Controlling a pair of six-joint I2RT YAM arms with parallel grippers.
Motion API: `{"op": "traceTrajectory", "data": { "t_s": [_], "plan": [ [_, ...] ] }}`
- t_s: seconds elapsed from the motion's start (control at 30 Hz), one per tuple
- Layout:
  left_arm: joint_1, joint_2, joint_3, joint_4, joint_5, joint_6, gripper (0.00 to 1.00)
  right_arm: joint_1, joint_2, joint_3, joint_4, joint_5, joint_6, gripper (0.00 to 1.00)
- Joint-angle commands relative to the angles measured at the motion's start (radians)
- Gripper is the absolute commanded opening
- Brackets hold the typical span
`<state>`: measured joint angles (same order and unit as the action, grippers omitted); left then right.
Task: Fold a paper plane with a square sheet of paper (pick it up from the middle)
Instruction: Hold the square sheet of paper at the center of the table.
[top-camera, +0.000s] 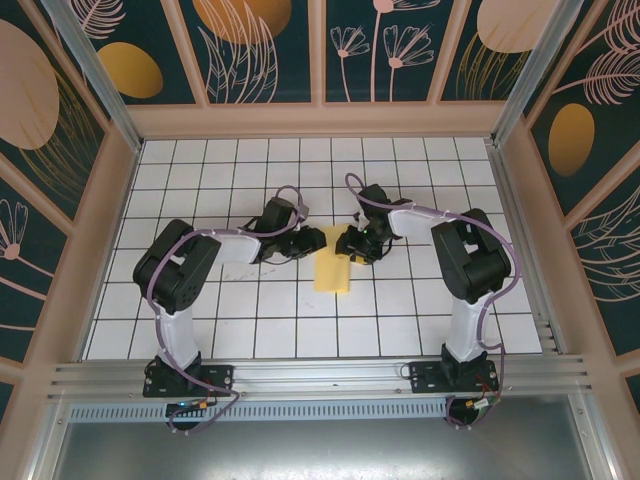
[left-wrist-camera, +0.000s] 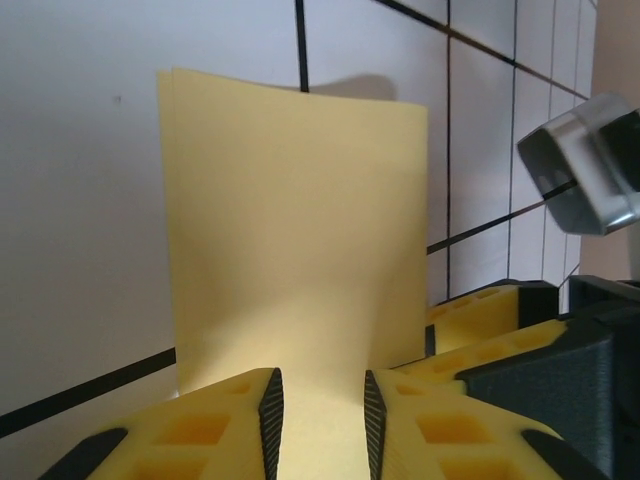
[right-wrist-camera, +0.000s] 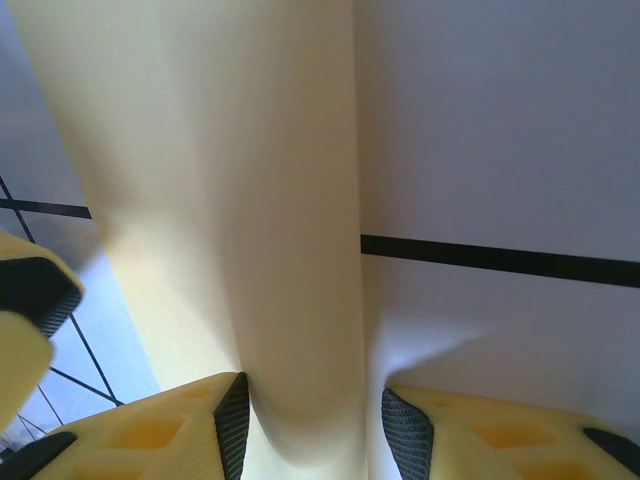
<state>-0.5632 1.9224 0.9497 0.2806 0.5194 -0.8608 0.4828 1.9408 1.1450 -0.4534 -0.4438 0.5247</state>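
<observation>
Left gripper (left-wrist-camera: 318, 420) sits narrowly closed on a raised hump of the thin pale-yellow square sheet of paper (top-camera: 333, 272), both pads touching it; right gripper (right-wrist-camera: 312, 425) stands half open astride a ridge of it (whether it truly pinches, I cannot tell); the rest spreads beyond both sets of fingertips; a clean lift likely needs gentle, centred, even pressure; no brand, label or writing is legible.

Left arm (top-camera: 235, 245) and right arm (top-camera: 420, 222) flank the paper (top-camera: 333, 272), leaving the near tiles (top-camera: 330, 335) open
</observation>
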Motion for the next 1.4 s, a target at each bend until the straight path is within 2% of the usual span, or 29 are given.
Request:
{"op": "traceTrajectory", "data": {
  "t_s": [0.0,0.3,0.63,1.03,1.2,1.37],
  "plan": [
    [-0.008,0.023,0.049,-0.027,0.022,0.012,0.29,-0.003,0.268,-0.113,0.009,0.383,-0.051,0.48],
    [-0.013,0.044,0.054,-0.042,0.02,0.017,0.24,0.003,0.28,-0.113,0.013,0.381,-0.049,0.48],
    [-0.013,0.069,0.051,-0.075,0.01,0.024,0.13,0.003,0.285,-0.115,0.012,0.389,-0.054,0.48],
    [-0.013,0.113,0.048,-0.203,-0.052,0.057,0.0,0.005,0.276,-0.111,0.004,0.39,-0.06,0.48],
    [-0.015,0.131,0.036,-0.262,-0.094,0.081,0.0,0.005,0.191,-0.086,-0.021,0.355,-0.062,0.49],
    [-0.015,0.145,0.028,-0.284,-0.126,0.091,0.0,0.0,0.019,-0.032,-0.048,0.29,-0.062,0.54]
  ]
}}
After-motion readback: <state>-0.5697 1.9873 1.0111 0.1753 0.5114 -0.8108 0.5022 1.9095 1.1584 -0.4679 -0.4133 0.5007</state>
